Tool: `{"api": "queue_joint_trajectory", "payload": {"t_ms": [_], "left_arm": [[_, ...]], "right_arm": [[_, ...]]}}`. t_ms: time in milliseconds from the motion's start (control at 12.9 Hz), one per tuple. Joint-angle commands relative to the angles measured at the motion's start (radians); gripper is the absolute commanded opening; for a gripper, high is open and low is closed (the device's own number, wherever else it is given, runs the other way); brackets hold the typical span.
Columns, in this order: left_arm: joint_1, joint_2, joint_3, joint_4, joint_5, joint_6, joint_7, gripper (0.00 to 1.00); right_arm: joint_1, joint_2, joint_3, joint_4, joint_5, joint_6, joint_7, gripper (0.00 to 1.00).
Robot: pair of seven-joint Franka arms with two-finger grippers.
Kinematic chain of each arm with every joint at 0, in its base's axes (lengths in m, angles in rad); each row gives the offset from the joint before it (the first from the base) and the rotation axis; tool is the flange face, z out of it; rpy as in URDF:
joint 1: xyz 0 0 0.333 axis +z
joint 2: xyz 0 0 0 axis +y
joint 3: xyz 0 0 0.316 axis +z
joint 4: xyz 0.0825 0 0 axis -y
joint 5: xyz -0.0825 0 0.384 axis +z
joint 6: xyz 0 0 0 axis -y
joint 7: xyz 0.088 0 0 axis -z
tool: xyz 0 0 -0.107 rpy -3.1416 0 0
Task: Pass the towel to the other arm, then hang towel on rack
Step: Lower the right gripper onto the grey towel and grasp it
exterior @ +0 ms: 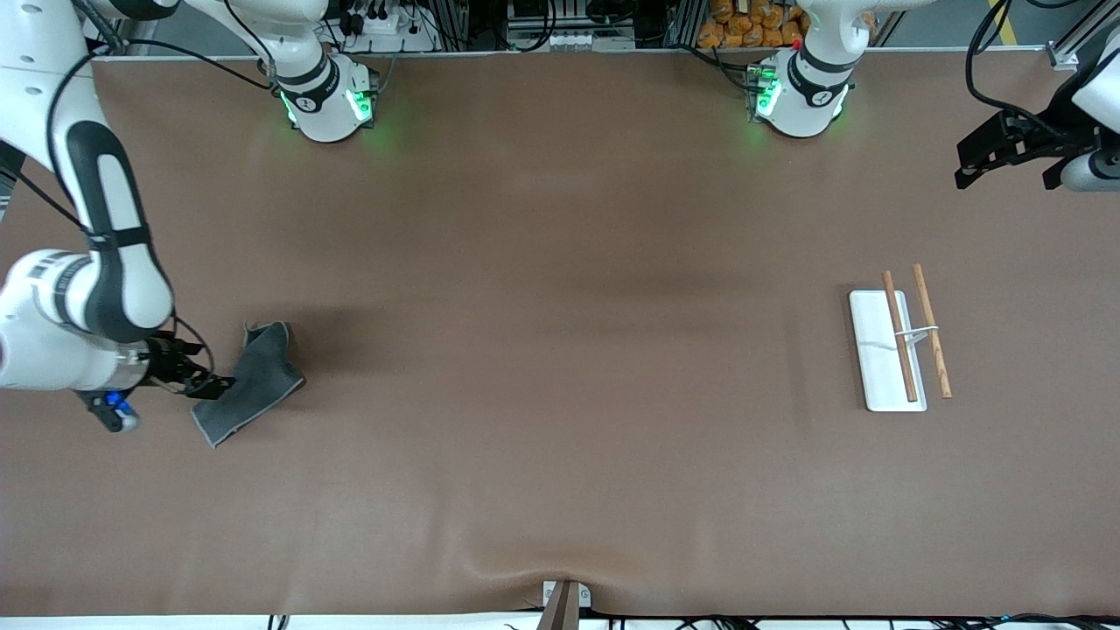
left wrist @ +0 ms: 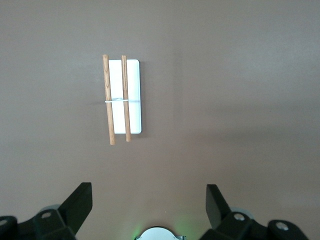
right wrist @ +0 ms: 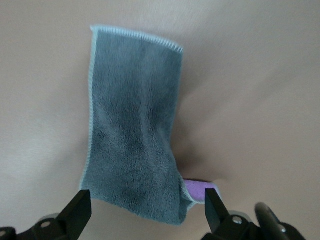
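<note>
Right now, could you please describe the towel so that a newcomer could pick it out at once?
On the brown table, look toward the right arm's end, where the right gripper sits open at its edge. The towel is the small dark grey cloth with a lighter stitched hem, the only soft thing there; the rack is white with wooden rods.

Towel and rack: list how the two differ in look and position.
The towel is dark grey soft cloth, rumpled; the rack is a rigid white plate carrying two wooden rods.
The towel lies at the right arm's end of the table, the rack at the left arm's end.
The open right gripper is at the towel's edge; the open left gripper hangs well away from the rack.
Both rest on the brown table.
</note>
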Motion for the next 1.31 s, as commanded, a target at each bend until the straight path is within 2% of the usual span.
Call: {"api": "queue_joint_trajectory", "payload": {"t_ms": [0, 309, 850, 927, 1159, 1236], "left_arm": [[0.002, 0.005, -0.004, 0.016, -0.006, -0.011, -0.001, 1.00], [-0.004, 0.022, -0.006, 0.017, 0.003, 0.001, -0.005, 1.00], [0.003, 0.030, -0.008, 0.017, 0.004, 0.006, -0.004, 1.00], [0.003, 0.030, -0.006, 0.017, 0.006, 0.007, -0.004, 1.00], [0.006, 0.030, -0.001, 0.019, 0.004, 0.009, -0.002, 1.00], [0.006, 0.030, 0.002, 0.019, 0.006, 0.009, -0.002, 1.00]], "right_arm": [[0.024, 0.018, 0.001, -0.025, 0.014, 0.029, 0.005, 1.00], [0.050, 0.030, 0.001, -0.056, 0.005, 0.031, -0.001, 1.00], [-0.015, 0.038, 0.003, -0.079, 0.008, 0.032, -0.165, 1.00], [-0.015, 0.038, 0.003, -0.087, 0.012, 0.037, -0.165, 0.95], [-0.010, 0.033, 0.003, -0.153, 0.014, 0.153, -0.167, 0.28], [-0.012, 0.033, 0.004, -0.153, 0.014, 0.153, -0.165, 0.08]]}}
